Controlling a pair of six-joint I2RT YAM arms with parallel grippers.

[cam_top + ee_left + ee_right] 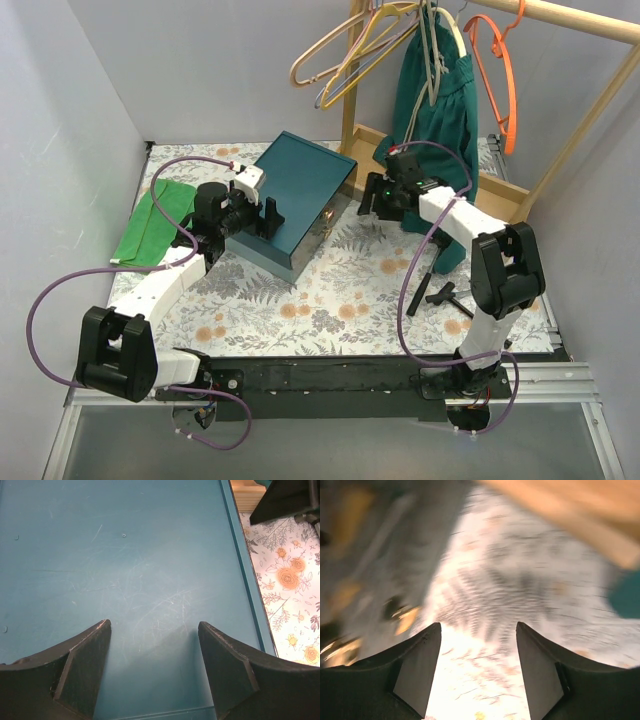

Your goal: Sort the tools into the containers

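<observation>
The floral table (330, 290) held a teal box (300, 195).
Left gripper (155, 630) gaped over its lid; right gripper (479, 630) gaped (blurred); only overhead showed the black tool (447, 295).

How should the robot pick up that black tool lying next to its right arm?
Probably from straight above, with the open right gripper. The black tool lies flat on the flowery tablecloth, so only its top and sides are free. Close the fingers across its thin shaft, near the middle. It is too small here to tell more.
</observation>
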